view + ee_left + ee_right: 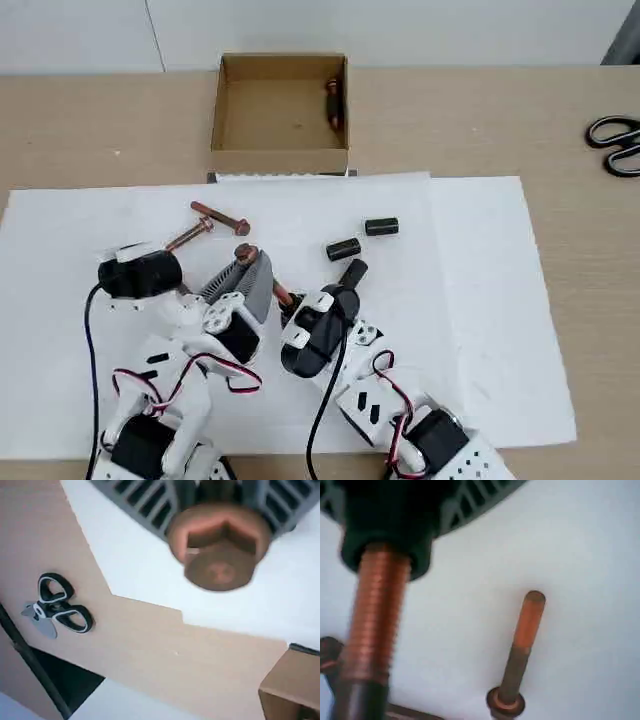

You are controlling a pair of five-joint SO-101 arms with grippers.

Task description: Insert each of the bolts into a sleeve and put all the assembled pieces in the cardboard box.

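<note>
On the left part of the white sheet (480, 330), one loose bolt (188, 236) and a second loose bolt (220, 217) are seen lying near each other, apart from both arms. Just right of them, the left gripper (247, 266) is found with its grey jaws pinching the held bolt (245, 253) right under its hex head, which is turned toward the far side of the table (500, 120). Behind the sheet, the cardboard box (280, 160) is set open on the table, and one assembled piece (333, 103) is seen inside it, against its right wall. The held bolt's shaft is directed down toward the right gripper (298, 312), just beside the left one. In the right wrist view the threaded end is shown entering the black sleeve (385, 540), which is pinched in that gripper's jaws. Further right on the sheet, a spare sleeve (343, 248) and another spare sleeve (381, 227) are laid slightly apart. At the far right edge of the table, a pair of scissors (615, 145) is placed, well apart from everything else.
</note>
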